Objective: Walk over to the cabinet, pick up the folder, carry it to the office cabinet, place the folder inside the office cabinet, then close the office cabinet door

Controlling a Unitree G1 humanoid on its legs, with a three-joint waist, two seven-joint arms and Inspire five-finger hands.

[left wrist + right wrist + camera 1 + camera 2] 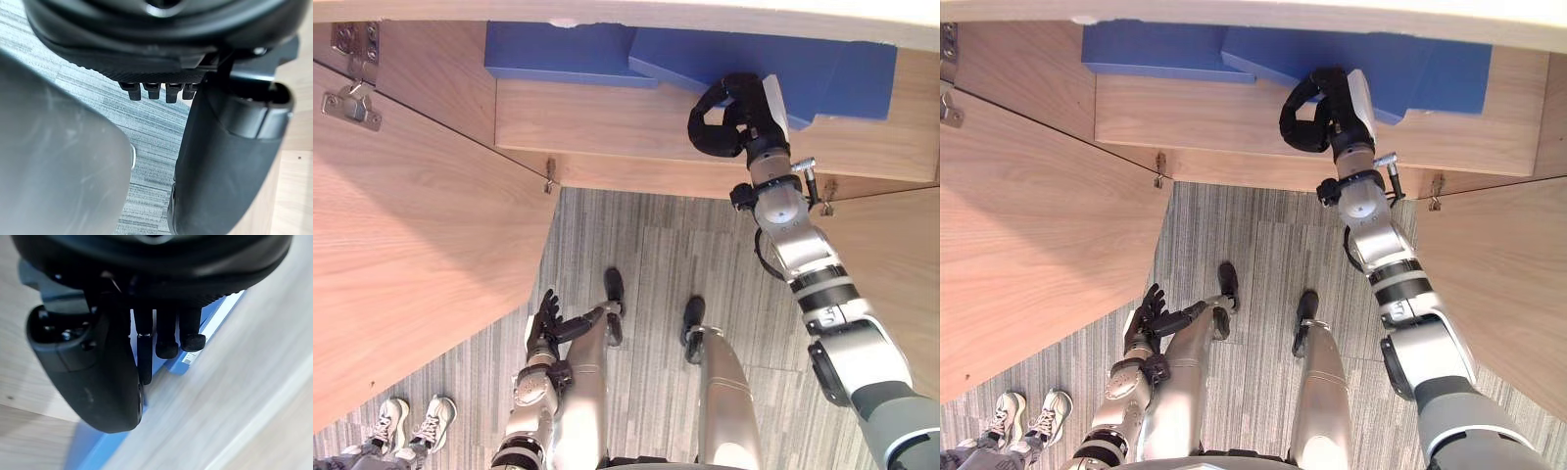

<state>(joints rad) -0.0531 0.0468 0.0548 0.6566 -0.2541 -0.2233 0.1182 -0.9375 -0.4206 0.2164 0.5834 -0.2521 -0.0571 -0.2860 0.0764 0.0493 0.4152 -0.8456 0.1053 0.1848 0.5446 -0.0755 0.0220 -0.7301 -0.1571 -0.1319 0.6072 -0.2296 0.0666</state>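
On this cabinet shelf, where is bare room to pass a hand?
Bare wood runs along the shelf front, before the left blue folder. The right side is crowded: the right hand is at the front edge of the right blue folder.

The right arm (803, 264) stretches out ahead, almost straight, and the right hand (736, 116) has its fingers curled into a ring. The left arm (530, 392) hangs low at the side, with the left hand (546, 315) relaxed and its fingers straight.

Dark right hand (146, 264), thumb and curled fingers (167, 333) empty at blue folder (93, 448) edge, pale wood shelf (234, 396) beneath
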